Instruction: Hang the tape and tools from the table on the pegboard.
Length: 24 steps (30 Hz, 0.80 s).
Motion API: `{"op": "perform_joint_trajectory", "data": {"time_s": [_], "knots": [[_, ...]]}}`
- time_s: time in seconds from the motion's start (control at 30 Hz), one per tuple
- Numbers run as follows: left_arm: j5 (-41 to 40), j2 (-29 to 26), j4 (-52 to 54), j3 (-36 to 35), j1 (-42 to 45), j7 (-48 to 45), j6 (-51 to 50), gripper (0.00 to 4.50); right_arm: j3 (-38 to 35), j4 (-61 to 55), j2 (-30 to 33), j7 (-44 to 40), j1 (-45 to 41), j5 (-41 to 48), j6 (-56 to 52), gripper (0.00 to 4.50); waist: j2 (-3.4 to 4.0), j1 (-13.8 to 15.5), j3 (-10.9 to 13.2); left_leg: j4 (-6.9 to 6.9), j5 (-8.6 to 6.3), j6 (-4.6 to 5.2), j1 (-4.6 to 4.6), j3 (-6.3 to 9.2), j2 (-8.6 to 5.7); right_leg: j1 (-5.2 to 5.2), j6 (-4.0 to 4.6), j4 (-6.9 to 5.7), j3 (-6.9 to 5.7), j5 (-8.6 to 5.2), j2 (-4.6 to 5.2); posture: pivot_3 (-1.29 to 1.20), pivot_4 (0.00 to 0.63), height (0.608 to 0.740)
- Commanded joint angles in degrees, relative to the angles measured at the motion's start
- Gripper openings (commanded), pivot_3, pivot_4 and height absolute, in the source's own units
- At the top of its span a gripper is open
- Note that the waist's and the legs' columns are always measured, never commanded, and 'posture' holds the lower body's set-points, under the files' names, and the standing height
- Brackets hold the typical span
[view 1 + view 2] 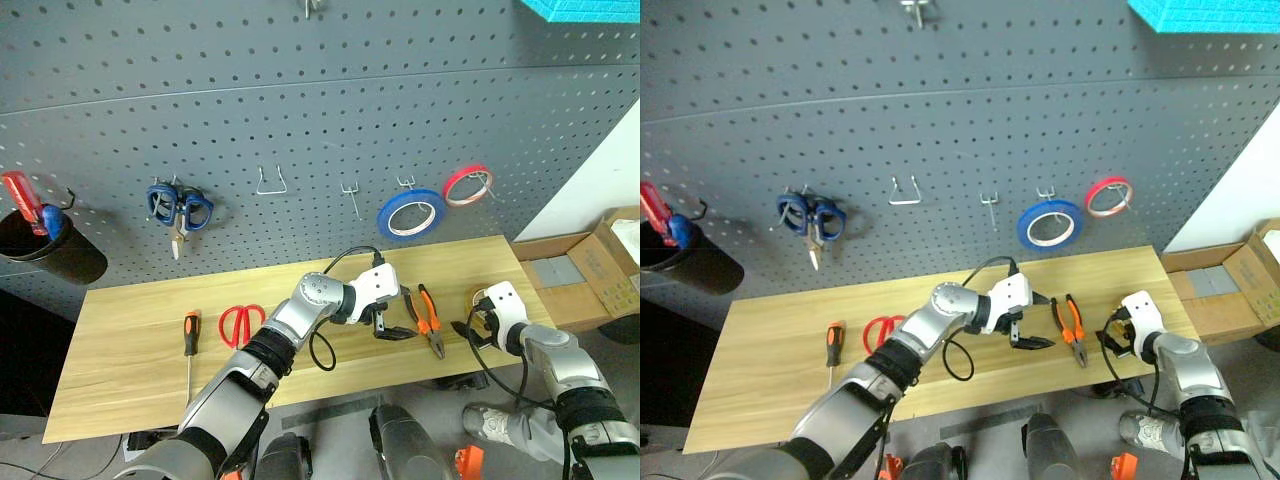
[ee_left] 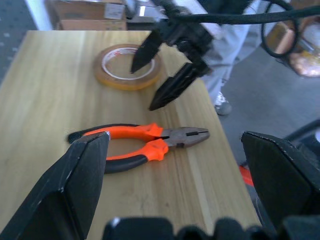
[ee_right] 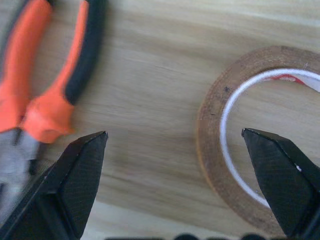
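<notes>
The yellow tape (image 2: pixel 127 65) lies flat on the table (image 1: pixel 130 350) near its right end. My right gripper (image 1: pixel 472 328) hangs open over the tape, one finger above its hole and the other outside the ring towards the pliers. Just left of the tape lie the orange-and-black pliers (image 1: pixel 428 318). My left gripper (image 1: pixel 392 328) is open and empty beside the pliers, pointing across at them. The red-handled scissors (image 1: pixel 240 322) and the slim screwdriver (image 1: pixel 190 335) rest farther left on the wood. The dark pegboard (image 1: pixel 300 110) rises behind the table.
On the pegboard hang blue-handled scissors (image 1: pixel 180 208), a blue tape ring (image 1: pixel 410 213) and a red tape ring (image 1: pixel 467 185), with bare hooks (image 1: pixel 270 182) between them. A black cup (image 1: pixel 55 250) holds a red-handled screwdriver at far left. Cardboard boxes (image 1: pixel 590 275) stand off the table's right end.
</notes>
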State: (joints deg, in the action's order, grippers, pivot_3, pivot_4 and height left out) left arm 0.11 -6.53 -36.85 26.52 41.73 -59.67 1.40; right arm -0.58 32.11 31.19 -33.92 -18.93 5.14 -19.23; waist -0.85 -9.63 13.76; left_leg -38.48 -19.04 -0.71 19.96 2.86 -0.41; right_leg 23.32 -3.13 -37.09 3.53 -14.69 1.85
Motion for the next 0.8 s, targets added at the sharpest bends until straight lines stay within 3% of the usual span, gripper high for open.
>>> {"op": "perform_joint_trajectory", "data": {"time_s": [0.03, 0.2, 0.23, 0.37, 0.67, 0.8], "knots": [[0.7, 1.2, -0.8, -0.4, 1.9, -0.7, 2.1, 4.49, -0.7, 4.4, 0.2, 0.0, -2.4, -0.6, 1.9, 4.5, -0.06, 0.0, 0.2, -0.04, -0.01, 0.01, 0.03, 0.0, 0.01, 0.03, 0.0, -0.01, 0.0, 0.0, 0.01, -0.22, 0.282, 0.74], [0.8, 2.5, -1.3, -1.2, 3.2, -0.3, 2.3, 4.49, -2.1, 11.1, -0.7, 0.2, -6.5, 0.7, 1.1, 4.5, -0.1, 0.2, 0.3, -0.35, -0.12, 0.19, 0.19, 0.01, -0.05, 0.01, -0.18, 0.01, -0.03, 0.11, 0.18, -0.2, 0.279, 0.74], [0.8, 2.6, -1.1, -1.3, 3.3, -0.3, 2.1, 4.5, -2.3, 11.8, -0.9, 0.2, -7.0, 0.9, 0.8, 4.31, -0.11, 0.3, 0.3, -0.39, -0.12, 0.19, 0.21, 0.01, -0.07, 0.01, -0.22, 0.03, -0.02, 0.14, 0.18, -0.2, 0.279, 0.74], [0.6, 2.7, 0.3, -1.4, 2.6, -0.8, 1.5, 4.5, -2.2, 13.0, -1.5, -0.4, -7.7, 0.6, 0.7, 3.27, -0.12, 0.3, 0.3, -0.44, -0.12, 0.19, 0.25, -0.01, -0.1, 0.01, -0.29, 0.05, 0.02, 0.18, 0.18, -0.19, 0.272, 0.74], [0.4, 2.1, 4.2, -1.2, 0.2, -2.7, -0.8, 4.5, -2.3, 16.2, -2.3, 0.5, -9.3, -0.4, 2.5, 0.16, -0.1, 0.2, 0.3, -0.45, -0.11, 0.19, 0.25, -0.01, -0.08, 0.01, -0.3, 0.04, 0.03, 0.19, 0.28, -0.18, 0.243, 0.74], [0.3, 1.7, 6.3, -1.2, -1.2, -2.9, -2.1, 4.5, -1.6, 14.4, -1.7, 2.0, -7.4, -2.1, 4.5, 0.12, -0.05, 0.2, 0.2, -0.46, -0.11, 0.18, 0.25, -0.02, -0.08, 0.01, -0.33, 0.04, 0.05, 0.21, 0.3, -0.19, 0.223, 0.74]]}}
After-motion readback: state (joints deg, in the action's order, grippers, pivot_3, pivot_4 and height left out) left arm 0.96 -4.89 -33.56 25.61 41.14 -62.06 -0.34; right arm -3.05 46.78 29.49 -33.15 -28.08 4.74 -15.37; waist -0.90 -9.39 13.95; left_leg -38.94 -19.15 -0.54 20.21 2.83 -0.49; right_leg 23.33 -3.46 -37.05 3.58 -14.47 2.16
